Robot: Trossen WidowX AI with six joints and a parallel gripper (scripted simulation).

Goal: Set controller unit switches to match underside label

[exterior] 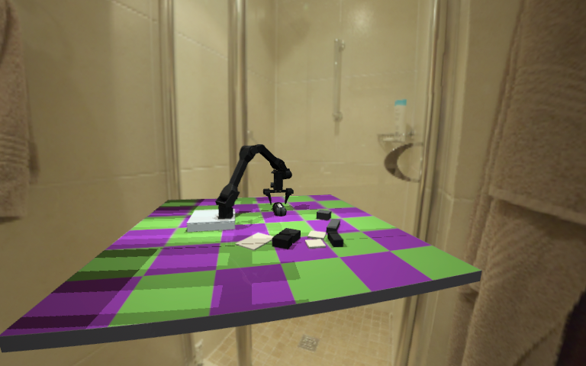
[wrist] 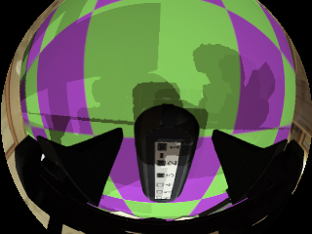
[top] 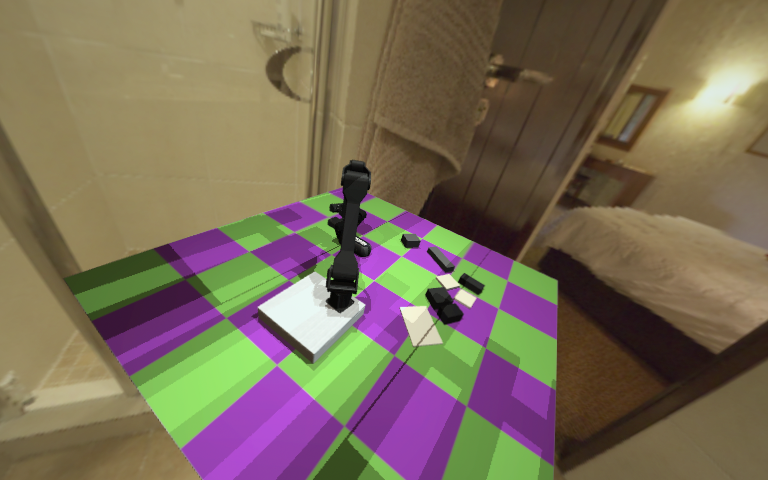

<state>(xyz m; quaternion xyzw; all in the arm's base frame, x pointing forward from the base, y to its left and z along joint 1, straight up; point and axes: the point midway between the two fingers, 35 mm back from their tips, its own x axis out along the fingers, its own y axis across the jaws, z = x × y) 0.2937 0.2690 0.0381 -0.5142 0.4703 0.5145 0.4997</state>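
The dark controller unit (top: 363, 247) (exterior: 280, 210) (wrist: 167, 119) lies on the bench with its pale label (wrist: 167, 168) facing up to the wrist camera. On the label, squares 1, 2 and 3 look filled; squares 4, 5 and 6 look empty, though 5 and 6 are small and foreshortened. A small extra dark mark sits between 1 and 2. The rocker switches are hidden from view. My gripper (exterior: 278, 203) (wrist: 169, 134) is open and empty, pointing down just above the unit, with one finger to each side of it and a gap on both sides.
The arm stands on a white slab (top: 294, 319) (exterior: 210, 226). A dark block (top: 410, 241) (exterior: 323, 214), a long bar (top: 440, 259), a short bar (top: 471, 283) and two black blocks (top: 450, 313) (exterior: 282, 240) lie off to one side. A large cream card (top: 420, 327) and two small ones lie near them.
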